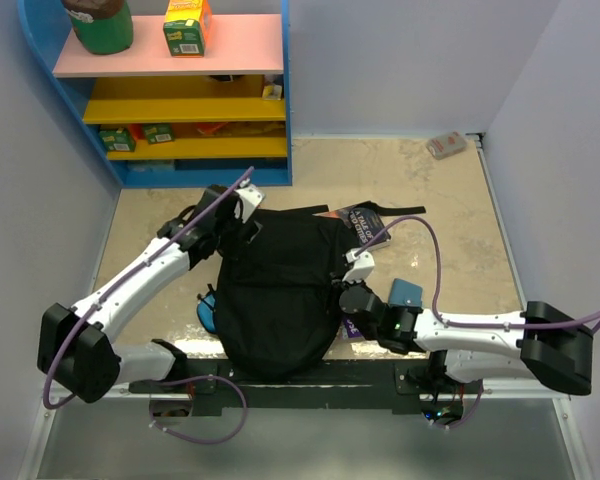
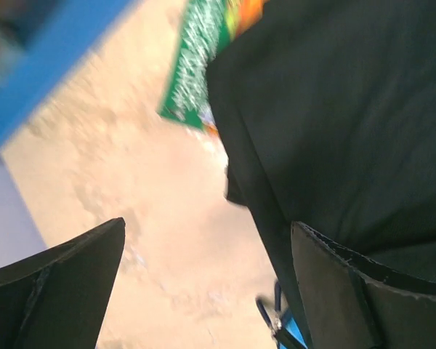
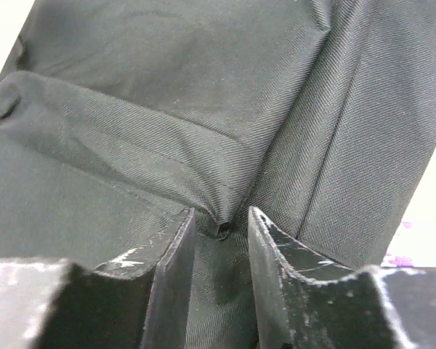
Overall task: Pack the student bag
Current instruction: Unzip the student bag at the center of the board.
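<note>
The student bag [image 1: 280, 295] is a large black fabric backpack lying flat in the middle of the floor. My left gripper [image 1: 248, 215] is at its far left corner. In the left wrist view it [image 2: 207, 225] is wide open over bare floor, with the bag's edge [image 2: 334, 131] beside the right finger. My right gripper [image 1: 352, 275] is at the bag's right edge. There its jaws [image 3: 221, 214] stand apart around the end of a loose fabric fold [image 3: 131, 145] without pinching it. A dark book [image 1: 365, 222] pokes out at the bag's far right corner.
A blue shelf unit [image 1: 180, 90] with cartons stands at the far left. A blue pencil case [image 1: 208, 312] lies at the bag's left edge and a teal wallet or notebook to its right. A green book [image 2: 196, 65] lies under the bag's corner. A small white object [image 1: 446, 145] sits far right.
</note>
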Motion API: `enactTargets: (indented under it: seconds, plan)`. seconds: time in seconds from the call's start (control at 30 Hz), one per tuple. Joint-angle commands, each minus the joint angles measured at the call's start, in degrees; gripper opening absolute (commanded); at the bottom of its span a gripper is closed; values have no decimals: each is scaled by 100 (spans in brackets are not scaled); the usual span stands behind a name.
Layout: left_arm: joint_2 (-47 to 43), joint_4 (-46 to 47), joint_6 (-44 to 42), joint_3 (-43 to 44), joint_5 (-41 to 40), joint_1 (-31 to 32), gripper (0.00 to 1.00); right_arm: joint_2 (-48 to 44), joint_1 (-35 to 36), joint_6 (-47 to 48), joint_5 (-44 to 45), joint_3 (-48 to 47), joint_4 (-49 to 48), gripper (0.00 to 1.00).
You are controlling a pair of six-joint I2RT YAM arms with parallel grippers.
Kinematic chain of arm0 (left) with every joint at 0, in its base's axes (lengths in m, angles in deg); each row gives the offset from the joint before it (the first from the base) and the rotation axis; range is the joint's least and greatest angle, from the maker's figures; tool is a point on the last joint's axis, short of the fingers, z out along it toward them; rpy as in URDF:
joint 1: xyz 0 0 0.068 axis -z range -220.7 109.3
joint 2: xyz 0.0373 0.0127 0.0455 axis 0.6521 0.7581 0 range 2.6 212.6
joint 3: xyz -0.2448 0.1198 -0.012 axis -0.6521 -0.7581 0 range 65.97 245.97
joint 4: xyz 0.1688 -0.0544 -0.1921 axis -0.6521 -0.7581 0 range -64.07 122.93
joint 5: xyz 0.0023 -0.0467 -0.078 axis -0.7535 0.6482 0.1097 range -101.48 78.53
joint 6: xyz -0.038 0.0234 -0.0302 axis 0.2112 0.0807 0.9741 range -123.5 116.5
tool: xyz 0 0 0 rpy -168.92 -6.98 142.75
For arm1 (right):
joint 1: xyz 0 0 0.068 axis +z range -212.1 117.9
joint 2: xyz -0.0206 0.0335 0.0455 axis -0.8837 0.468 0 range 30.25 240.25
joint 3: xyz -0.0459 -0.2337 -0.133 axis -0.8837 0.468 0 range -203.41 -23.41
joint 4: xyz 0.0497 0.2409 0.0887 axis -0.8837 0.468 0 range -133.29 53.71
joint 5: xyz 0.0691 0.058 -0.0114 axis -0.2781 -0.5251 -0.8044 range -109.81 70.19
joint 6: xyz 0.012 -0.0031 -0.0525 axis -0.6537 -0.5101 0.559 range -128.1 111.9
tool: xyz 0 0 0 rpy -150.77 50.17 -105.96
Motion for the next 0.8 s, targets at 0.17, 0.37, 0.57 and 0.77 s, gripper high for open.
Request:
enactTargets:
  seconds: [0.17,0.37,0.57,0.77]
  plan:
    - [146,216,8,1011,1519,261,100,-353,10,438,-302,283,-588,42]
    - [901,761,-344,483,1616,992,100,-581,2,438,-434,485,-764,42]
    - [1219,1254,-712,184,1931,1009,98,-933,2,324,-601,731,-817,43]
    - [1071,947,-1107,44,2538,1167,97,-960,2,175,-637,863,-817,43]
